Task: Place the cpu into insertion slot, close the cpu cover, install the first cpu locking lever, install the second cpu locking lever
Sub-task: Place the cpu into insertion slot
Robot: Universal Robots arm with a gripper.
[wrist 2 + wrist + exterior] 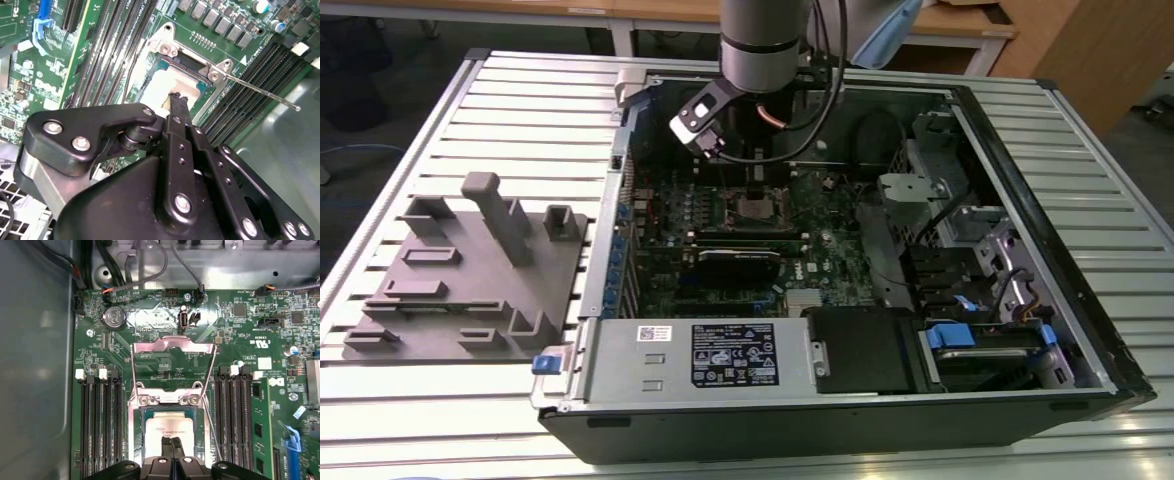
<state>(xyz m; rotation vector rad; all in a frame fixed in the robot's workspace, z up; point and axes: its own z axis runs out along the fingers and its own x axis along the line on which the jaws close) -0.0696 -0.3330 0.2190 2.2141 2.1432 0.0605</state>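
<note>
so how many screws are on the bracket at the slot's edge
2, side by side on the bracket along one edge of the slot: first screw, second screw. The hand covers the slot's opposite edge, so more may be hidden.

Not much legible tbh. Exterior view: big black sticker [731, 355] on grey box [620, 375], dense white print plus small logos, too tiny to read. Smaller barcode label [654, 335] just beside it, same story. First wrist view: faint print on cpu [167, 427], can't make out. White silkscreen marks on board [240, 340] and white tag [264, 363], unreadable.
</note>
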